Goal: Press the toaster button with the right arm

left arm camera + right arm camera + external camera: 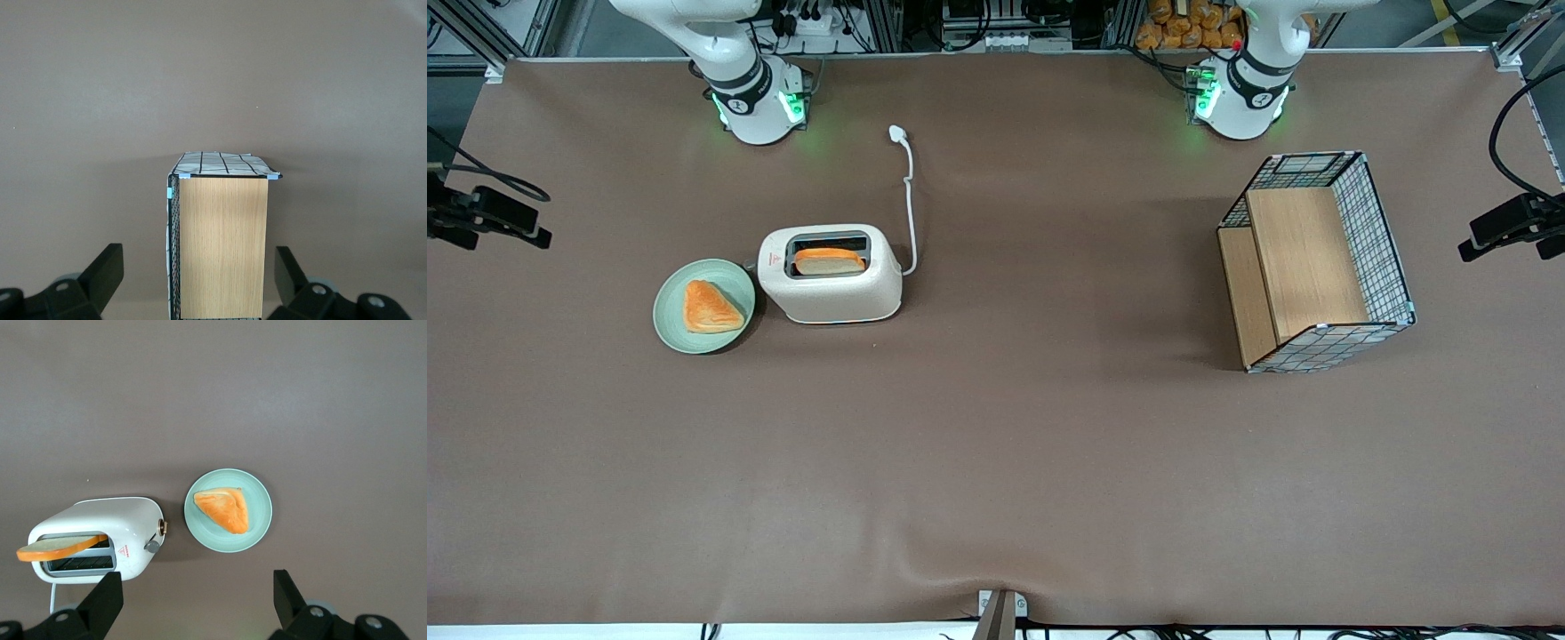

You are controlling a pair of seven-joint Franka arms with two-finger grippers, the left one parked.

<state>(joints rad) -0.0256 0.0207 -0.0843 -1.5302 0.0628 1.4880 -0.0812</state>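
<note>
Hovering high above toaster [100, 537] and button [153, 546], pincer [197, 603] pointing down, fingers [107, 600] spread apart, holding nothing

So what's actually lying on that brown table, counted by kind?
Toasters: 1, the toaster
Bread pieces: 2, a slice in the toaster and a triangle on the plate
Plates: 1, the green plate
Wire baskets: 1, the basket
Total: 5
The right arm's pincer hangs open above them.

The toaster [100, 540] trails its cord; the tool [198, 603] shows only its spread fingertips.
</note>
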